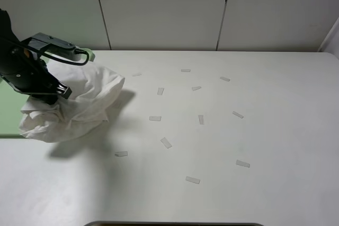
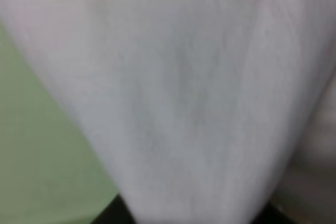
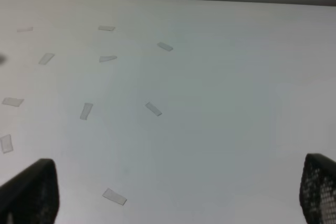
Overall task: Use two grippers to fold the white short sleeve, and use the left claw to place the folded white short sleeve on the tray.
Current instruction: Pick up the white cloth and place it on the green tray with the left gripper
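Exterior high, left edge: left gripper clamped on bunched white short sleeve, overhanging tray (right gripper spread, idle).

White short sleeve (plain, creased), pale-green tray, black left gripper.

A: Where is the white short sleeve?

B: At nine o'clock above the table, bunched, under the left gripper, which is clamped in its top folds. Its nine o'clock side overlaps the tray, which lies at the table's far nine o'clock edge.

A: And the rest?

B: Tape strips lie scattered from close beside the shirt, across the centre, toward three o'clock. The right gripper hangs above them with its jaws spread wide.
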Robot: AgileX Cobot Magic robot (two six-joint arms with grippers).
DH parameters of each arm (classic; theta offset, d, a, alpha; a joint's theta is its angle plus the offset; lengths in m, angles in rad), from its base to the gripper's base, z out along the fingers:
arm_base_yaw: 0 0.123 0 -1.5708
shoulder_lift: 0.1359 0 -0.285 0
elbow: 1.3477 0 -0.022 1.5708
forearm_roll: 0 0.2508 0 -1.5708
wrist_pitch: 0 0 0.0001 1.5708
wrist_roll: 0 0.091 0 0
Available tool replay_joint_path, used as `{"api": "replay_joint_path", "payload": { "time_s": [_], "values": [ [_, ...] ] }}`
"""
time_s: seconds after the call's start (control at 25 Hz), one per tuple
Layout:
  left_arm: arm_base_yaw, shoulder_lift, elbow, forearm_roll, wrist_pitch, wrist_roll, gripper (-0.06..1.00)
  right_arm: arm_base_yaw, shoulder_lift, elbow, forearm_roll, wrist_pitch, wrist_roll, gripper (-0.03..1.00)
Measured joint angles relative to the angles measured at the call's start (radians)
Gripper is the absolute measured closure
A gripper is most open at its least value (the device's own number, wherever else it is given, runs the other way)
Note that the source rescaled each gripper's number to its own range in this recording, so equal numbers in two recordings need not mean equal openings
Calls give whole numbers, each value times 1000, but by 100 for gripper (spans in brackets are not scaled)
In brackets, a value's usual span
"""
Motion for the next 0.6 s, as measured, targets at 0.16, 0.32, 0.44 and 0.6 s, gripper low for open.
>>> {"api": "replay_joint_path", "payload": {
  "time_s": [0.16,0.32,0.44,0.6],
  "values": [
    [128,0,0,4,-25,47,74,0,0,0,0,0,0,-3],
    [199,0,0,4,-63,79,74,0,0,0,0,0,0,-3],
    [225,0,0,4,-83,81,74,0,0,0,0,0,0,-3],
    [277,0,0,4,-139,82,74,0,0,0,0,0,0,-3]
  ]
}}
